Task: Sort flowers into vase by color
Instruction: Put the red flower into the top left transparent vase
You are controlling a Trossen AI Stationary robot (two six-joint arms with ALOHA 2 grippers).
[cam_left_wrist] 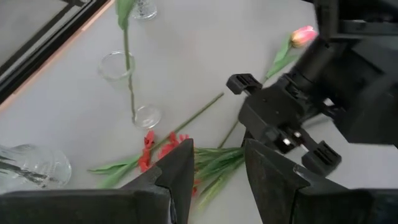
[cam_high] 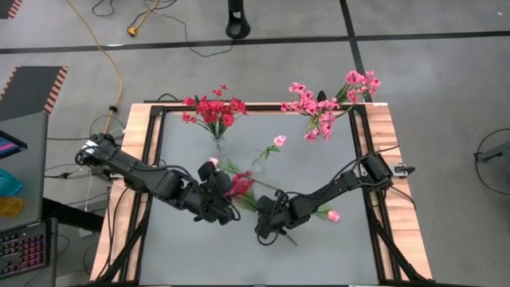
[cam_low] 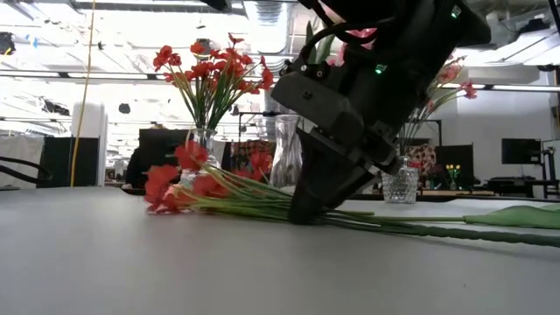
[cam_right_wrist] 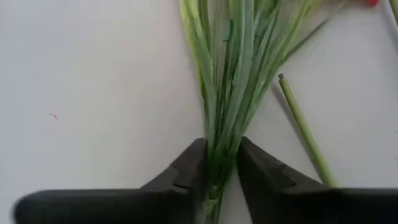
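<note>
Now my right gripper pinches the green stems of the red sprig lying flat mid-table, around mid-stem — light, springy, likely to droop blossom-heavy, so grip firm — while my left gripper hangs part-open above it.
</note>
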